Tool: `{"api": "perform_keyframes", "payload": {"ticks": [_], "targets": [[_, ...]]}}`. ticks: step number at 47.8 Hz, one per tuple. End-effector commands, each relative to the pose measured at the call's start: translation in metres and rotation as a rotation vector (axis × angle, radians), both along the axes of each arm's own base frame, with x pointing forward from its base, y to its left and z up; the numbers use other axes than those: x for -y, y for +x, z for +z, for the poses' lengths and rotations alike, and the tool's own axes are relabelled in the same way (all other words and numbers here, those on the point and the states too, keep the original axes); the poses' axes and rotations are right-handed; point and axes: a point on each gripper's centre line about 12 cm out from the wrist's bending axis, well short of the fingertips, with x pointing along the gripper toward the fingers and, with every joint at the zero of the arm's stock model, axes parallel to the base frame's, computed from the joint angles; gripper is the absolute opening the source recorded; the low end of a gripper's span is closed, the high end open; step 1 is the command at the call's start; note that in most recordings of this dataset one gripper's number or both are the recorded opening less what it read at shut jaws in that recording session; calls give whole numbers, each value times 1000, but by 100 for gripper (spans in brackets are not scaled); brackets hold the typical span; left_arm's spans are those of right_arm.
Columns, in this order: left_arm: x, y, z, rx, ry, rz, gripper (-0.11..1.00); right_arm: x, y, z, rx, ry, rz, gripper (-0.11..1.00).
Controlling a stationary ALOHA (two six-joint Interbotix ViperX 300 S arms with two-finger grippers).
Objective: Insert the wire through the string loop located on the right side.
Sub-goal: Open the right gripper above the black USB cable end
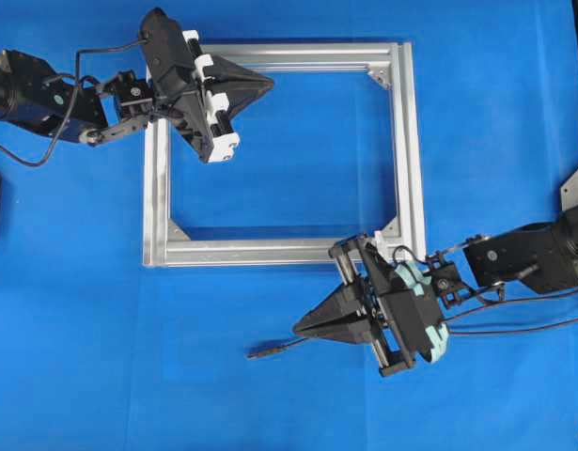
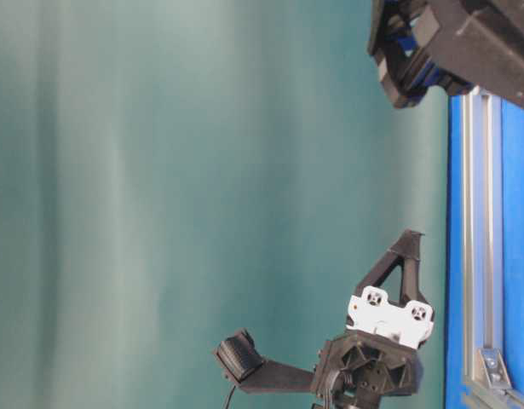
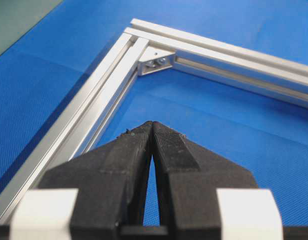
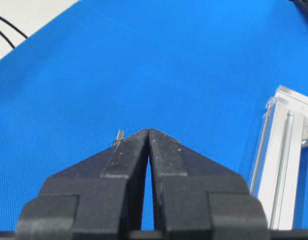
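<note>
One wire (image 1: 274, 350) lies loose on the blue mat (image 1: 82, 329), its small plug tip just ahead of my right gripper (image 1: 298, 329) and below the frame's bottom rail. Its tip peeks out beside my right fingertips (image 4: 138, 137) in the wrist view. String loop (image 1: 379, 235): a tiny white tab at the silver frame (image 1: 413, 141), bottom right corner, close above my right hand. Right fingers pressed together, holding nothing. My left gripper (image 1: 268, 85) hovers over the frame's top left corner, fingers (image 3: 143, 132) also pressed together, empty.
</note>
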Motion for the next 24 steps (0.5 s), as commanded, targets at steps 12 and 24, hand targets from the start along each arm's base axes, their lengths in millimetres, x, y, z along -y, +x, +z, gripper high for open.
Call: {"api": "perform_keyframes", "payload": {"ticks": [12, 24], "targets": [[3, 2, 18, 35, 13, -17, 0, -13, 0, 22, 42, 56, 24, -6], [3, 2, 17, 32, 17, -20, 0, -13, -1, 20, 13, 103, 13, -2]]}}
